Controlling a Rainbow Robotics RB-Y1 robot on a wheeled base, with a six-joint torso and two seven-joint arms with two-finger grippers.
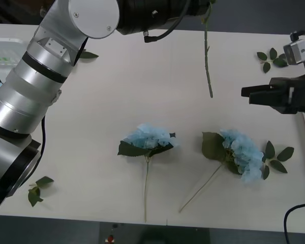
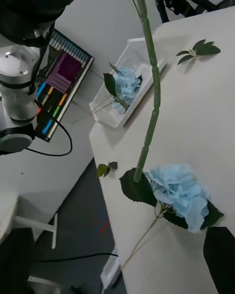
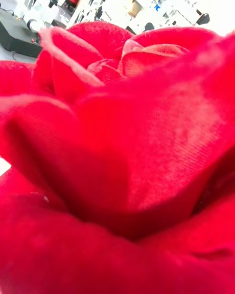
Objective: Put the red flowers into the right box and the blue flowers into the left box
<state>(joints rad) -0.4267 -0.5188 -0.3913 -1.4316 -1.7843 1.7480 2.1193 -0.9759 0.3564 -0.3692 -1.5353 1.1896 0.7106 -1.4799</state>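
Left wrist view: velvety red rose point(image 3: 122, 142) pressed close, finger state unreadable; front view: knobbly green stem point(image 1: 207, 56) dangled over matte bench point(image 1: 117, 101), right gripper point(image 1: 250, 95) open and empty, fluffy blue flowers point(image 1: 150, 137) flat.

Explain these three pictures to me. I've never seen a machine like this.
This is a two-armed robot sorting fake flowers into boxes.

The front view looks down from above its arms at a white table. The big silver left arm reaches across the top. The right claw hovers over the table's right side.

Two blue flowers lie on the table, with loose leaf sprigs near the edges.

The left wrist view comes from a camera on the left arm. It is pressed up against a red rose. The rose's stem dangles in the air, so that arm seems to be carrying it.

The right wrist view comes from the right arm's camera and looks across the table. It shows the left box, which already has one blue flower in it.
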